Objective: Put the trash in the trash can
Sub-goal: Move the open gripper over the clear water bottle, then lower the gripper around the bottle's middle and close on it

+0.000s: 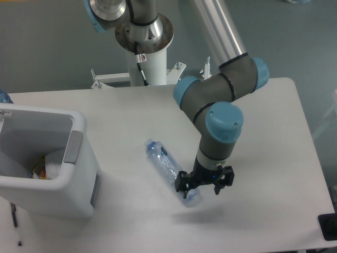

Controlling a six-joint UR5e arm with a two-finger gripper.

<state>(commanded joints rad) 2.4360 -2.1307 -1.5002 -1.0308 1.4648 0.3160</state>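
On the white table (263,132), to the right of the trash can (79,174), the clear crinkled bottle (167,167) lies flat on a diagonal, one end pointing up toward the can's side and the other end down and away from it. The arm (216,97) reaches in from above, bends at its blue-capped joints and drops its wrist almost straight down over the bottle's far end. The gripper (199,185) hangs there with its two black fingers spread apart, one finger (181,185) right at the bottle's lower end and the other beyond it on the side away from the can; whether it touches the plastic cannot be told. Inside the can lies crumpled white paper (52,166) with a colourful packet (38,169) beside it.
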